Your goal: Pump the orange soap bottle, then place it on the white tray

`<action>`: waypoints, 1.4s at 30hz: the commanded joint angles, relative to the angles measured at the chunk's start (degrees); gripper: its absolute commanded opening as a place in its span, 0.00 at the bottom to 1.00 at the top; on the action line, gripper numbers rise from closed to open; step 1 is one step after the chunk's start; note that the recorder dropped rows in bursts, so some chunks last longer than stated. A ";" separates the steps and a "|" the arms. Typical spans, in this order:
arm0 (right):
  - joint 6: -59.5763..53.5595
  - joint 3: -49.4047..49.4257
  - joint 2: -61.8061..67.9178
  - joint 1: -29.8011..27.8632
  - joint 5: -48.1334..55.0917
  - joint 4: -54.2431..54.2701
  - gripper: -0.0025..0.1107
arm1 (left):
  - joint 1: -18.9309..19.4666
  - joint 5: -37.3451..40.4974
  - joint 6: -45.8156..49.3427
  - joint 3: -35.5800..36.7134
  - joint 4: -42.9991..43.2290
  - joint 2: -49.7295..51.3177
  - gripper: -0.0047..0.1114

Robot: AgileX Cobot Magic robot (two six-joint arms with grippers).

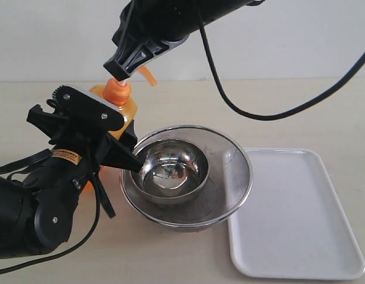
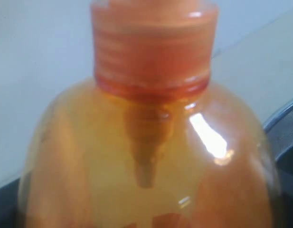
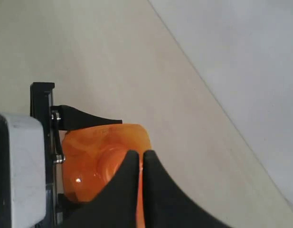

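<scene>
Left arm: a glossy black rounded shell [image 1: 22, 219], with one small silver screw [image 1: 55, 220] on the round joint.
Left gripper [image 1: 120, 142]: matt black with angular parts, and a black flat plate [image 1: 87, 102] with two small screws on its top.
Marking: a small yellow-orange sticker [image 1: 67, 155] with black print, too small to read.
Right gripper [image 3: 140, 154]: two smooth black fingers [image 3: 122, 185], narrow at the tips.
Cables: a thick black round cable [image 1: 247, 112] at the right arm; a thinner black cable [image 1: 94, 213] at the left arm.

Bright, even light; soft shadows. Glare on steel bowl [image 1: 194, 165]. Left wrist view blurry, orange soap bottle [image 2: 151, 161] w/ highlight.
</scene>
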 commanded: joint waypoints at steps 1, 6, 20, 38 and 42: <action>-0.07 -0.36 -0.05 -0.09 0.16 -1.09 0.02 | 0.23 3.62 -0.81 0.06 -1.64 0.71 0.08; 1.49 -0.36 0.33 -2.15 0.67 -1.09 0.02 | 0.23 3.62 -0.93 0.06 -1.64 0.71 0.08; 0.86 -0.36 1.02 -4.48 2.84 -0.95 0.02 | 0.23 3.62 -3.42 0.06 -0.30 0.71 0.08; -3.93 -0.36 1.20 -4.48 1.56 5.94 0.02 | 0.23 5.14 -3.42 0.06 2.02 0.71 0.08; -6.66 -0.36 1.20 -4.48 1.98 9.04 0.02 | 0.23 5.14 -3.42 0.06 2.02 0.71 0.08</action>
